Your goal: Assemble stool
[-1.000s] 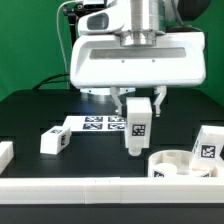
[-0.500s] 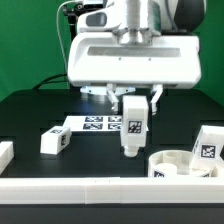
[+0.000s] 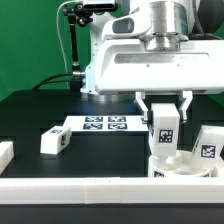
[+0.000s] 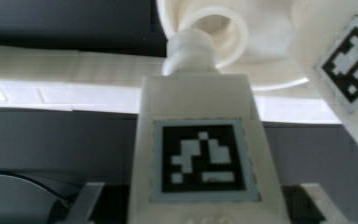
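Note:
My gripper is shut on a white stool leg with a black-and-white tag and holds it upright just over the round seat disc at the front of the exterior view's right. In the wrist view the leg fills the middle between my fingers, and its tip points at a socket of the seat disc. A second leg lies on the table at the exterior view's left. A third leg stands by the seat's right side.
The marker board lies flat behind the lying leg. A long white border rail runs along the front edge. A small white block sits at the far left.
My gripper has carried the leg toward the exterior view's right, from over the marker board's end to above the seat disc.

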Robot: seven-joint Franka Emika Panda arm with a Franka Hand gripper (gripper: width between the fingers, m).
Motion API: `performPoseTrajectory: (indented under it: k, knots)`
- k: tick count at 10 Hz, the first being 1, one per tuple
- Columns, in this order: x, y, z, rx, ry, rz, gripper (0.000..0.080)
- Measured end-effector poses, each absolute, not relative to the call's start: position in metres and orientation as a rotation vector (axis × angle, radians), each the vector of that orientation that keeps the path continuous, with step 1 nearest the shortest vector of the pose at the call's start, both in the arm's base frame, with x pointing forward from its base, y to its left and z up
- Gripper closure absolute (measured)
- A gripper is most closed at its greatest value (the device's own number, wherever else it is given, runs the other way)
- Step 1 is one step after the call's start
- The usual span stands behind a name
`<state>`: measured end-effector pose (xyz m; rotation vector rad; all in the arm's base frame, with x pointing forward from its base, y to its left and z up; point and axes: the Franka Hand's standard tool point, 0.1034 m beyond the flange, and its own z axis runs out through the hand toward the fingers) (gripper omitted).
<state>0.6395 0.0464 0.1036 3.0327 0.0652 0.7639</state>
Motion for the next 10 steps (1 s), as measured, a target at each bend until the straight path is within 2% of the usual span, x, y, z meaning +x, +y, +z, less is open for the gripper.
performPoseTrajectory:
  k: [4,10]
  knots:
    - [0.642,0.059,0.104,3.041,0.087,0.772,0.0461]
    - [0.638,0.059,0.095,3.042,0.095,0.753,0.0461]
